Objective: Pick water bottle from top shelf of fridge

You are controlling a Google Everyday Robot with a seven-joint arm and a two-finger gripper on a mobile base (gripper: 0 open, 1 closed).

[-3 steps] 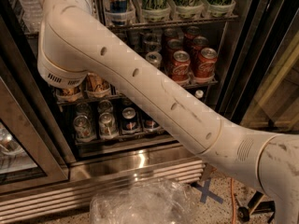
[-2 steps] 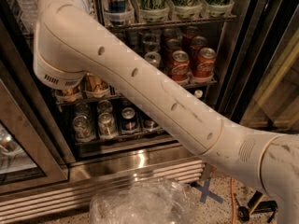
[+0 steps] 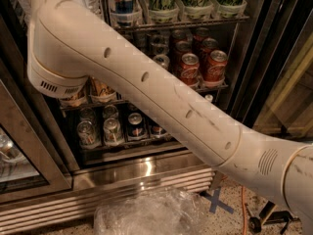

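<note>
My white arm point(image 3: 146, 82) crosses the whole view from lower right to upper left and leaves the picture at the top left corner. The gripper is out of view beyond that corner. The fridge point(image 3: 146, 165) stands open in front, with its steel louvred base at the bottom. The uppermost rack in view, the top shelf point(image 3: 195, 22), carries tall green and blue cans. No water bottle shows clearly; the arm's thick elbow joint point(image 3: 58, 77) covers the left part of the racks.
Red soda cans point(image 3: 203, 65) fill the middle rack and dark cans and small bottles point(image 3: 112, 129) the lower one. A glass door point(image 3: 19, 146) stands at the left. Crumpled clear plastic point(image 3: 146, 212) lies on the floor below, beside a blue X mark point(image 3: 217, 202).
The arm's elbow joint has shifted slightly left and down. Nothing in the fridge has moved.
</note>
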